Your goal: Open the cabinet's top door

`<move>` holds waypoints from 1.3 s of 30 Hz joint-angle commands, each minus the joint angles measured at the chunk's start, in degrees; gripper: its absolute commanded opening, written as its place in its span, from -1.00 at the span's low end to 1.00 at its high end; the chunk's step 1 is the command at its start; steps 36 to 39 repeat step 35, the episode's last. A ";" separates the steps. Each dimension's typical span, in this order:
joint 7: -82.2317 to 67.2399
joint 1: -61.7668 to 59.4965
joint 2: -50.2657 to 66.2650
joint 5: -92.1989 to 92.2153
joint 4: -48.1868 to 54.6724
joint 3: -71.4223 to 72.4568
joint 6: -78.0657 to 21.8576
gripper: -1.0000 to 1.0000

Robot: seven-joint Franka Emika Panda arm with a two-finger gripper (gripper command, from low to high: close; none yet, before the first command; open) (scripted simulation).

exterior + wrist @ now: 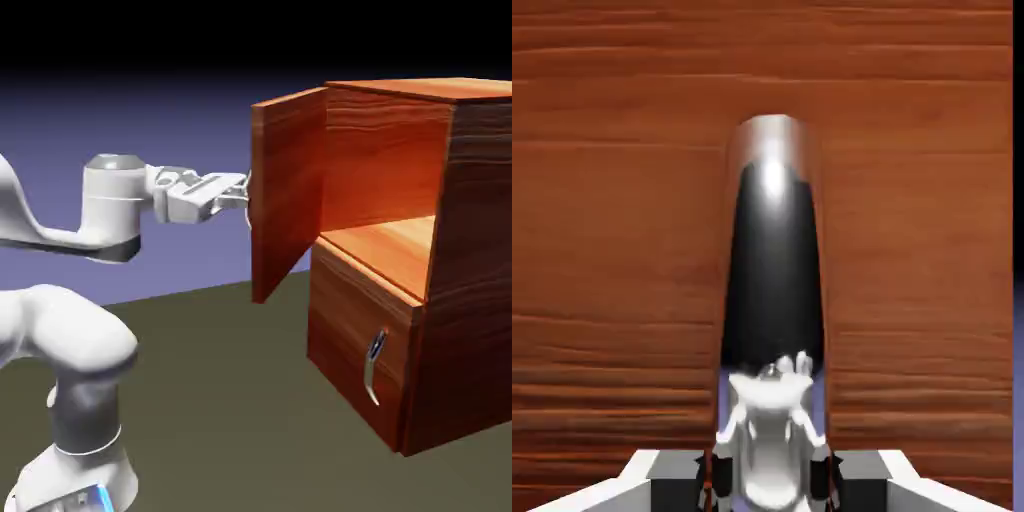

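The reddish-brown wood-grain cabinet (470,260) stands at the right of the exterior view. Its top door (287,190) is swung well out to the left on its hinge, and the upper compartment behind it stands exposed. My gripper (243,195) reaches level from the left and meets the door's outer face. In the hand view that wood face (612,250) fills the picture. The door's long curved silver-and-black handle (772,260) runs up the middle, with my gripper (770,480) shut on its lower end and the dark fingertips (712,478) tight against its sides.
Below the open compartment the shorter lower panel (345,330) is closed, and its small silver handle (375,365) sticks out. My white arm (70,340) rises at the lower left. A strip of blue backdrop (1018,380) shows past the door's right edge.
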 commanded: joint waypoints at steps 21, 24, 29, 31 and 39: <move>13.02 -27.59 35.33 25.99 37.71 43.41 -44.84 -1.00; 14.90 -33.46 38.73 26.78 41.93 49.64 -49.04 -1.00; 15.67 -43.83 40.03 28.33 46.76 59.47 -52.38 -1.00; 15.66 -47.98 39.93 28.98 48.49 63.24 -53.32 -1.00; 15.60 -56.29 39.32 30.29 52.20 70.64 -55.31 -1.00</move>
